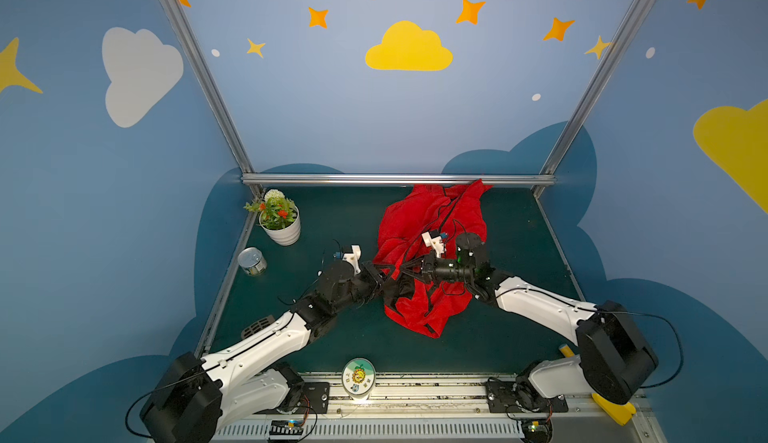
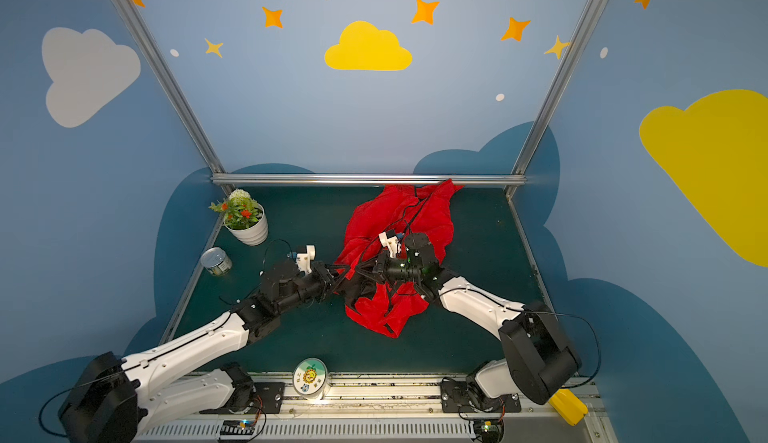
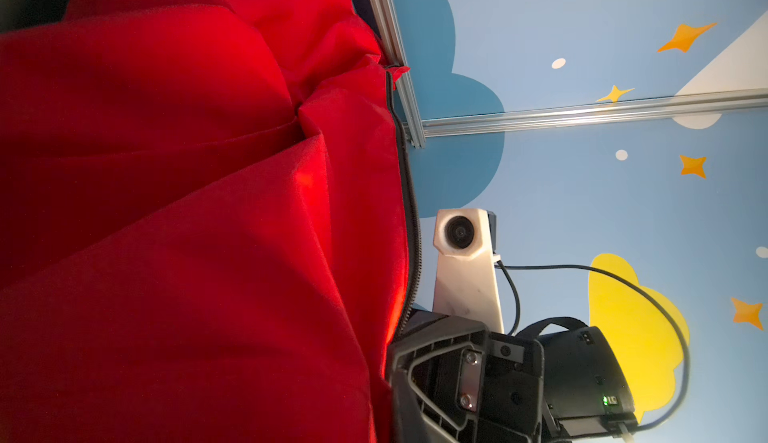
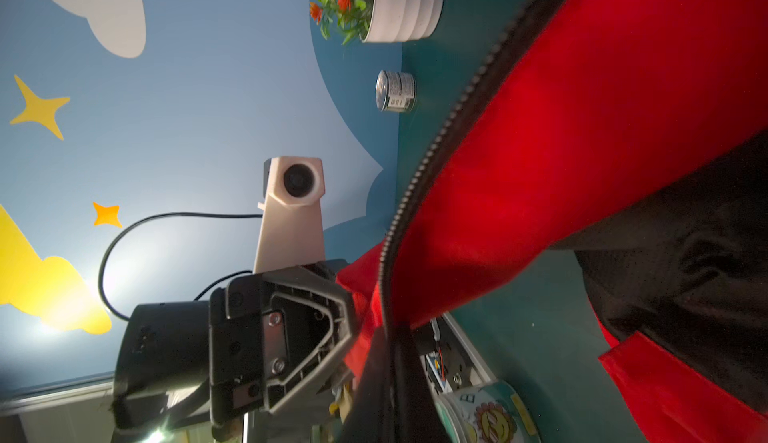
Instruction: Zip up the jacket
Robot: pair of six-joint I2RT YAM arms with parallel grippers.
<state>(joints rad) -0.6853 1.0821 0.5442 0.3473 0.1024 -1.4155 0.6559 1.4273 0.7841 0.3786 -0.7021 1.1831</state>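
The jacket (image 1: 415, 220) lies crumpled on the dark green table (image 1: 332, 337), right of centre, stretching from the far metal rail (image 1: 374, 179) toward the front. It is thin, bright red cloth thrown into sharp creases and soft, puffy folds. Close up in the left wrist view it looks matt, with a fine weave. Where it is turned back, a patch of black lining (image 4: 685, 254) shows, smooth and faintly glossy. One black zip edge (image 4: 457, 108), a row of small blocky teeth on dark tape, runs bare in a bending curve to the jacket's left side, where the two grippers meet.

The right gripper (image 1: 404, 272) extends across the fabric from the right, with its jaws pressed together on that zip edge. The left gripper (image 1: 388, 283) points in from the left, almost tip to tip with it. Its black, ribbed, wedge-shaped finger touches red cloth just beside the zip, but I cannot tell whether its jaws are spread or pinching.

Well apart, by the far left corner, a white ribbed pot (image 1: 284, 231) holds green leaves with orange and white blooms. Nearer along that side sits a short shiny can (image 1: 252, 261). At the front edge stands a round tub (image 1: 358, 378) with a sunflower sticker on its lid. Around it all are blue walls (image 1: 124, 212) — flat cut-out clouds and four-pointed stars.
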